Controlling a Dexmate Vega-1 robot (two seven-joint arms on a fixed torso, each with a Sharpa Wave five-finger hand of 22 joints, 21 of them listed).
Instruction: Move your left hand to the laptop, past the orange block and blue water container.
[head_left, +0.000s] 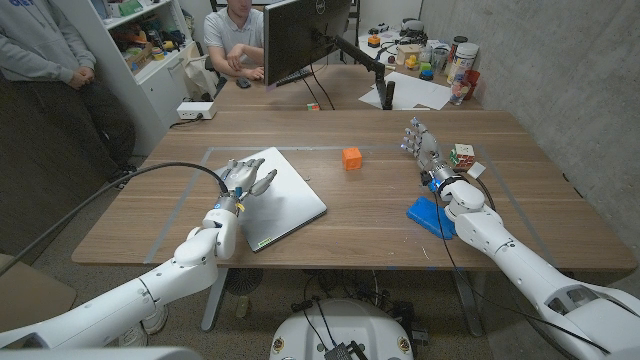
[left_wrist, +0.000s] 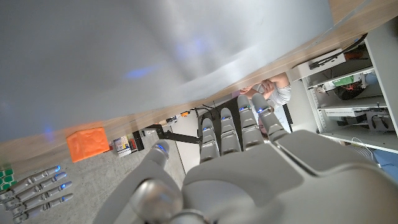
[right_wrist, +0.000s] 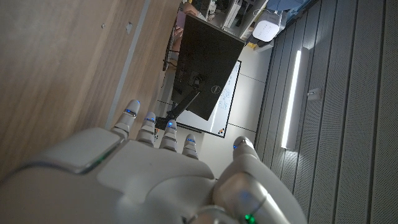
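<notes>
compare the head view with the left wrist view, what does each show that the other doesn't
Head view alone: the blue container by the right arm, and the laptop's full outline with the left hand over it. Left wrist view alone: the laptop's grey lid up close and the palm side of the left hand's fingers. Shared: the orange block, the laptop, the right hand, and the wooden table.

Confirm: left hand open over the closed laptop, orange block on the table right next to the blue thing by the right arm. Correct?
One thing is off. In the head view the orange block sits alone mid-table, well apart from the blue object lying beside the right arm. The rest holds: the left hand is over the closed laptop, fingers spread, holding nothing.
</notes>
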